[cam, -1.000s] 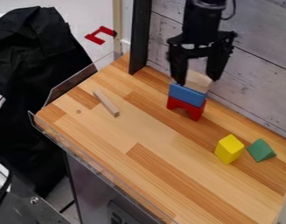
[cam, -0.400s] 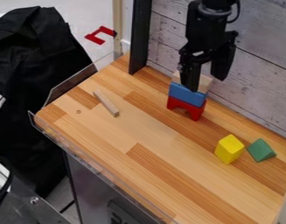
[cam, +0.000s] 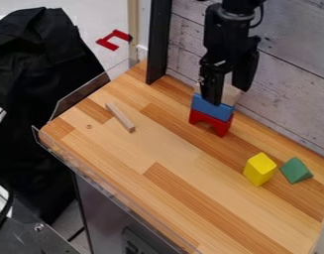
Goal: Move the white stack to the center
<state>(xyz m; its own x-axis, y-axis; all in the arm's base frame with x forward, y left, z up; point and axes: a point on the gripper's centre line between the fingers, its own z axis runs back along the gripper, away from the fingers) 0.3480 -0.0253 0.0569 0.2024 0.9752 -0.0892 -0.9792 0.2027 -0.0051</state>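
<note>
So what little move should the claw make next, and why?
Probably straighten and ease the claw down slightly before closing: its fingers stand apart, one in front of the pale block, the other ending higher by its right side, and that block sits atop the blue one.

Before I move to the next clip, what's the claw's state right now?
Claw: open, fingers apart at the pale block atop the blue block; contact can't be told.

- Desk (cam: 124, 158): wooden, light and darker strips, clear edging.
- Thin wooden stick (cam: 120, 117): lying slantwise, toward the far left.
- Red arch block (cam: 218, 125): upright on its feet, near the back edge.
- Yellow block (cam: 259, 169): right-hand side.
- Green block (cam: 296, 170): just right of the yellow one.
</note>
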